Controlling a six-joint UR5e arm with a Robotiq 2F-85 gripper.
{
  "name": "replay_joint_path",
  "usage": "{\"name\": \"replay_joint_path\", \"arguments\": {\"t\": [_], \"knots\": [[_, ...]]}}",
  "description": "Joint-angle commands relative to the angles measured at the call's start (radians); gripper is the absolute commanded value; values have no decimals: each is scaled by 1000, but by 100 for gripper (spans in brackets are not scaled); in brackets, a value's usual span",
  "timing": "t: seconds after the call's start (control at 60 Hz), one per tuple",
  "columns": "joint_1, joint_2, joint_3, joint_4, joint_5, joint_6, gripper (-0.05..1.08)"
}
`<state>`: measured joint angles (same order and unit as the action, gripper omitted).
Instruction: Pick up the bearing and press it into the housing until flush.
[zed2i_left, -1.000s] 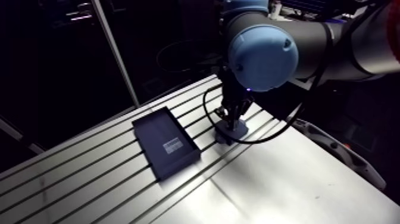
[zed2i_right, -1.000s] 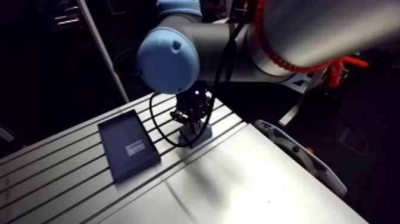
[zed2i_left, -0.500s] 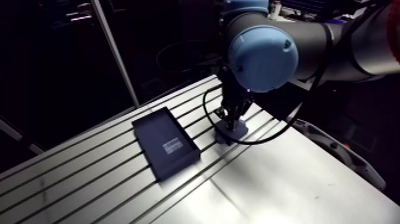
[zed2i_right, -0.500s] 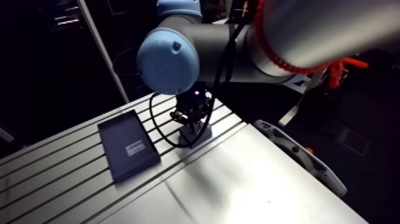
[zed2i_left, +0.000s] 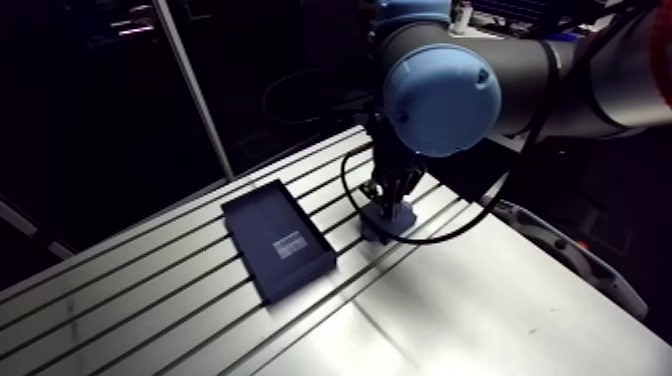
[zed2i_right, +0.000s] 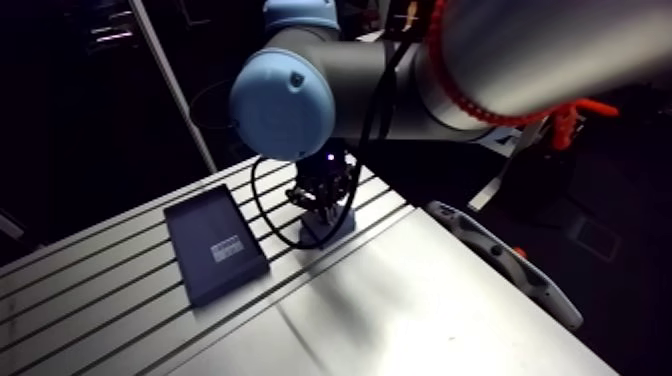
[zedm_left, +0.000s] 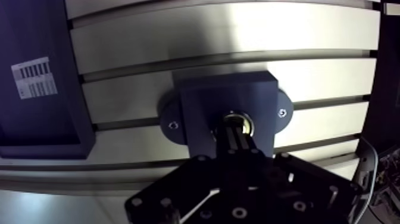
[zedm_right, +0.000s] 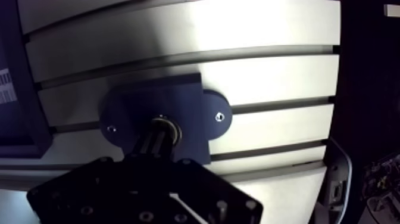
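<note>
The dark blue housing (zedm_left: 202, 104), a block on an oval base with two screw holes, sits on the slotted table (zed2i_left: 480, 300). A metallic bearing (zedm_left: 244, 122) shows as a bright ring in the housing's top face; how deep it sits cannot be told. My gripper (zedm_left: 236, 132) stands straight over it, fingers pressed together into one narrow dark column whose tips meet the ring's centre. In the arm view the gripper (zed2i_left: 388, 198) comes down onto the housing (zed2i_left: 390, 224) near the table's far edge.
A flat dark box (zed2i_left: 278, 240) with a white barcode label (zedm_left: 34, 77) lies on the table beside the housing, a short gap away. A curved grey part (zed2i_left: 560, 250) lies along the table's right edge.
</note>
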<state>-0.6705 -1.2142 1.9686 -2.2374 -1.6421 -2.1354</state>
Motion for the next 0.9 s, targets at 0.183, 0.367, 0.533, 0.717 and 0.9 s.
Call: {"name": "replay_joint_path", "arguments": {"t": [0.183,0.367,0.533,0.717,0.9], "knots": [[2,0,0,-1,0,-2,89],[2,2,3,-27,0,-5,89],[2,2,3,-28,0,-5,89],[2,2,8,-28,0,-5,89],[2,3,9,-28,0,-5,89]]}}
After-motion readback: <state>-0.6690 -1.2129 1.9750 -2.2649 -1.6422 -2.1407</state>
